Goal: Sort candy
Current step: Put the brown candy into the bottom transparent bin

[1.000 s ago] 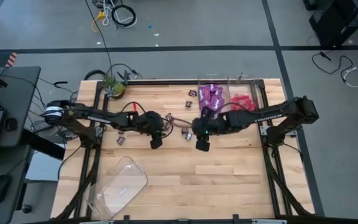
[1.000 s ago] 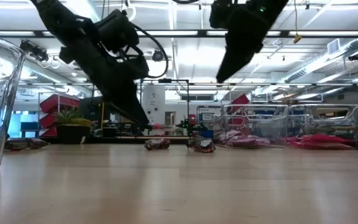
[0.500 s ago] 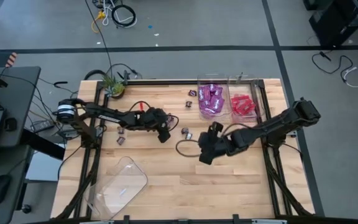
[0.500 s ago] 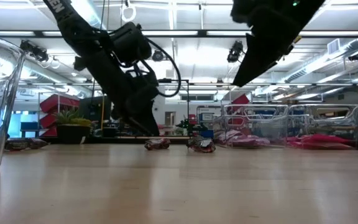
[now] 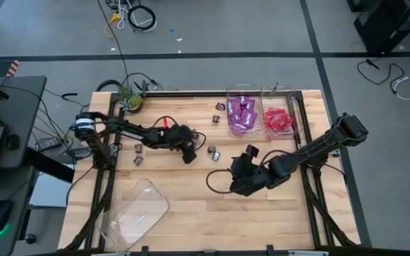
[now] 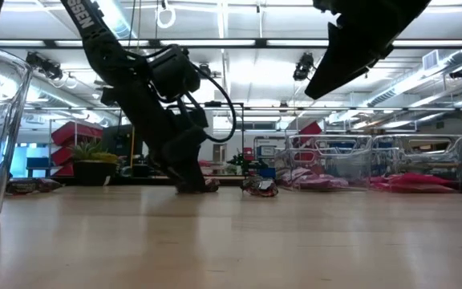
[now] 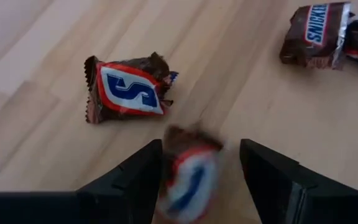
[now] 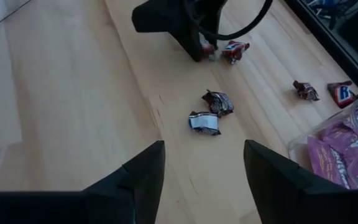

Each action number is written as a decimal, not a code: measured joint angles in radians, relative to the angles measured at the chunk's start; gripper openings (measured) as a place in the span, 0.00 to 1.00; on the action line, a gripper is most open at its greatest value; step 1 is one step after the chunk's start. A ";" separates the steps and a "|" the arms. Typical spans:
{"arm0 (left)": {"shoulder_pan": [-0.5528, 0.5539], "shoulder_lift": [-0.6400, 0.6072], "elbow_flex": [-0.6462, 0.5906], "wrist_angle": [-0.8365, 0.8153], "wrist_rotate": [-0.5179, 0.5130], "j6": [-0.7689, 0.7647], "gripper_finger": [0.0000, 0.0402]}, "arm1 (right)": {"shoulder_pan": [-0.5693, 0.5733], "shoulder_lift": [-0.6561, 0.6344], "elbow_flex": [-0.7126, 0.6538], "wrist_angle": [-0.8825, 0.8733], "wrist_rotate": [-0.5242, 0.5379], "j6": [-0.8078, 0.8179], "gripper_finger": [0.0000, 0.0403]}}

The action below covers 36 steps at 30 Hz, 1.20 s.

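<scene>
left gripper [image 7: 191, 180] gapes around a brown candy [image 7: 190, 171], long axis along its fingers.

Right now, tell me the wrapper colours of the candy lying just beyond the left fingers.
Dark brown wrapper with a blue letter on white, edged in red; the left wrist view shows it best.

- One camera hangs overhead and looks straight down, far enough to take in the whole table [image 5: 191, 206], both arms and the floor around.
- One sits at tabletop level, looking flat across the wood into the room behind.
- The left arm's wrist camera peers down from very close at a few brown candies [image 7: 127, 88] on the boards.
- The right arm's wrist camera looks from higher and farther back, taking in the left arm's tip, and the same candy cluster [image 8: 235, 50].
- All four share that central patch.
</scene>
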<state>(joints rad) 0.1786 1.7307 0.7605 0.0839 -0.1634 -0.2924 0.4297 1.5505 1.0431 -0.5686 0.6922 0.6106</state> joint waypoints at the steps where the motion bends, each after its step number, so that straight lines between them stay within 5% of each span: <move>1: 0.000 0.000 0.000 -0.001 0.001 0.007 0.54 | 0.000 0.000 0.000 0.000 0.000 0.000 0.51; 6: -0.010 0.000 0.000 -0.010 0.000 0.055 0.47 | 0.000 0.000 0.000 0.000 0.000 -0.001 0.50; 18: -0.050 -0.071 -0.002 -0.057 0.023 0.158 0.06 | -0.013 0.000 -0.068 0.055 0.000 -0.011 0.48; 28: -0.101 -0.281 -0.001 -0.164 0.076 0.158 0.07 | -0.018 0.000 -0.153 0.190 -0.003 -0.011 0.48; 36: -0.249 -0.427 0.086 -0.457 0.091 0.137 0.05 | -0.018 0.000 -0.154 0.217 -0.004 -0.031 0.47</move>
<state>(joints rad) -0.0709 1.3039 0.8461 -0.3733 -0.0723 -0.1553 0.4118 1.5501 0.8886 -0.3520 0.6880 0.5798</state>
